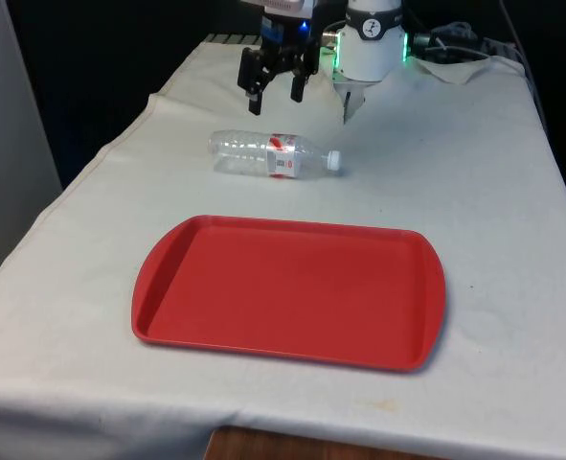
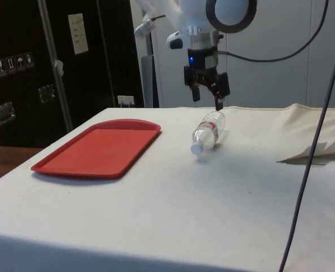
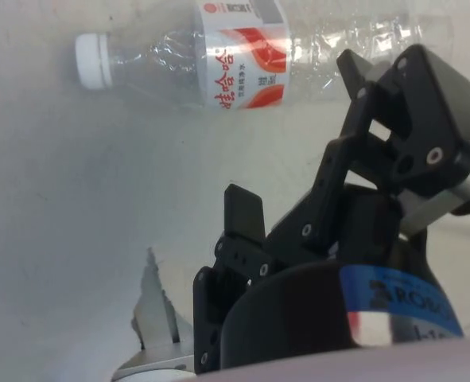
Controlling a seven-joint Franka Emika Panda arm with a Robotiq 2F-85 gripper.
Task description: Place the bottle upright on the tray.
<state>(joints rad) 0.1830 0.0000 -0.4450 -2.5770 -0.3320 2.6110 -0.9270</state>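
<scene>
A clear plastic bottle (image 1: pixel 273 155) with a red and white label lies on its side on the white cloth, its white cap (image 1: pixel 333 160) pointing to the front view's right. My gripper (image 1: pixel 276 99) hangs open just above and slightly beyond the bottle's body, with nothing between its fingers. The red tray (image 1: pixel 283 287) lies flat nearer the camera, with nothing on it. The side view shows the bottle (image 2: pixel 208 130) under the gripper (image 2: pixel 207 101), with the tray (image 2: pixel 96 148) off to one side. In the wrist view the bottle (image 3: pixel 242 56) lies just past the gripper (image 3: pixel 298 139).
Crumpled white cloth and cables (image 1: pixel 460 57) sit at the far right by the robot's base. A dark cable (image 2: pixel 317 130) hangs down in the side view. The table's near edge (image 1: pixel 263 431) runs just below the tray.
</scene>
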